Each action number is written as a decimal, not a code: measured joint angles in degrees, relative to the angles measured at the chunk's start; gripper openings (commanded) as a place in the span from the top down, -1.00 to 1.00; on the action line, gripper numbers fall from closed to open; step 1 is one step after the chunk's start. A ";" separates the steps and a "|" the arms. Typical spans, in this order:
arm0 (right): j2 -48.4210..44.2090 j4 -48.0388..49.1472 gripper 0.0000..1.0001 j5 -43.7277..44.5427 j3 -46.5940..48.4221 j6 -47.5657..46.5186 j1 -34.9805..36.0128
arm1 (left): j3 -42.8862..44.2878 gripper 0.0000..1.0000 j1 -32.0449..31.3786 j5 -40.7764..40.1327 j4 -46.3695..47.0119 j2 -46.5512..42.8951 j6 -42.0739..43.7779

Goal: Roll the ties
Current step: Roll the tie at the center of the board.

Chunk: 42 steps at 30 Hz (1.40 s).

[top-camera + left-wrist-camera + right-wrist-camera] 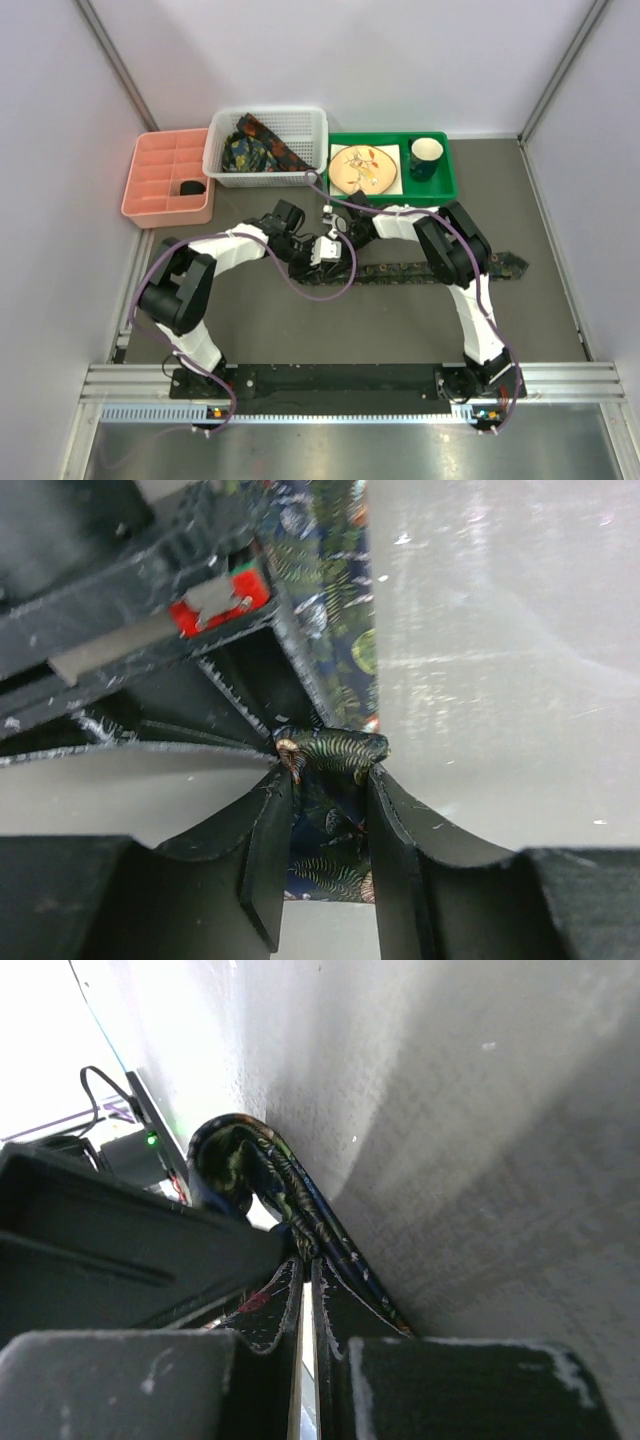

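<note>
Your tie [400, 271] lies flat on the desk [300, 330], in front of the white basket [262, 178] on the side nearer the arm bases. It runs from below the basket's right corner out to the right, and its wide pointed end is the part farthest from the basket.

Left claw [330, 775]: the fingers stand a little apart, with the tie's folded-over end caught between the tips. The printed fabric runs on past them over the desk. You can read this as a grip on the fold.

Right claw [305, 1260]: the fingers are almost together, with only a thin slit between them. They pinch the tie's edge, and beyond the tips the fabric arches up in a loose curl.

From the top camera both claws meet at the tie's end nearer the basket, just in front of the basket's right corner. You can't make out the fold itself from that view, because the wrists cover it.

More bundled ties [255, 148] in the same dark print sit heaped inside the basket, toward its left half.

A pink tray [135, 180] with compartments stands just left of the basket, and a small dark thing [190, 187] lies in the cell nearest the basket. I can't tell what that thing is.

A green tray [448, 170] stands just right of the basket and holds a plate [362, 168] and a mug [425, 157].

A purple cable [318, 297] sags in a loop over the desk in front of the basket, under the left wrist.
</note>
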 measured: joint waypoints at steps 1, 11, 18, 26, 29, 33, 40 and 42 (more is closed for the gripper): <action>0.00 0.00 1.00 -0.02 -0.02 0.24 -0.07 | 0.28 0.22 -0.04 -0.57 -0.17 0.28 -0.07; -0.07 0.87 0.76 -0.76 -0.35 0.46 -0.33 | 1.07 0.27 -0.26 -3.10 -0.92 2.05 0.61; -3.06 0.83 0.53 -0.66 -3.08 1.11 -2.05 | 1.11 0.31 -0.39 -3.72 -1.27 2.10 0.79; -6.36 4.17 0.27 -2.43 -7.15 4.87 -3.48 | 1.11 0.29 -0.52 -3.96 -1.38 2.10 0.98; -6.34 5.68 0.28 -2.91 -7.13 5.88 -3.26 | 1.11 0.28 -0.50 -3.98 -1.38 2.10 0.98; -6.01 6.62 0.31 -3.08 -6.95 6.73 -2.93 | 1.11 0.28 -0.50 -3.96 -1.38 2.10 0.98; -3.34 7.41 0.78 -3.23 -5.16 7.26 -1.31 | 1.31 0.26 -0.52 -4.02 -1.60 2.34 0.96; -2.97 7.34 1.00 -3.21 -5.07 7.08 -1.01 | 1.55 0.15 -0.52 -3.98 -1.86 2.60 0.96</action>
